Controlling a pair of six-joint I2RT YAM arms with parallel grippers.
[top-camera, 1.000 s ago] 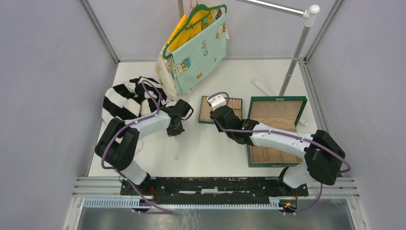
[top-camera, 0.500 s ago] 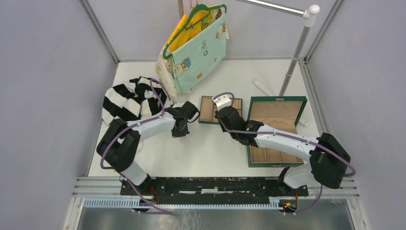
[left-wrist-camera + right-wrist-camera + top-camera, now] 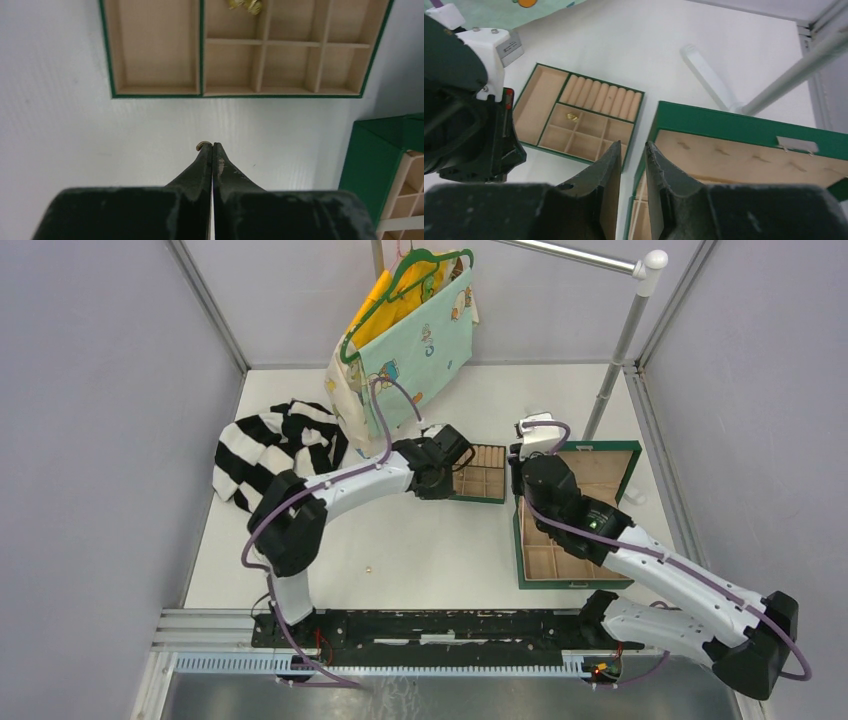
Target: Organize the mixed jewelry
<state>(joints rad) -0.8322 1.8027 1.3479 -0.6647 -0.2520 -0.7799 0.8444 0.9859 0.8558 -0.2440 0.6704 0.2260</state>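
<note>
Left end effector [image 3: 212, 146]: closed, pinching a tiny gold hook [image 3: 201, 145] at the very tips of its fingers. It is poised over the bare surface [image 3: 100, 130], just on the near side of the tray [image 3: 250, 94]. The tip-only pinch suits a piece far smaller than the fingers, and it should let the hook fall freely once they part. The hook is probably bound for one of the small square compartments ahead. One of these, in the tray's far row, already holds gold pieces [image 3: 245, 4], which suggests like is being put with like.

Right end effector [image 3: 633, 146]: fingers a narrow gap apart and holding nothing. It hangs above the left edge of the box [image 3: 724, 120], beside the tray. This position likely leaves the tray free for the left arm while keeping the right arm ready for the box's own compartments.

One loose piece [image 3: 369, 568] lies on the surface near the arm bases, well apart from the tray and not yet sorted, so the task looks only partly done.
</note>
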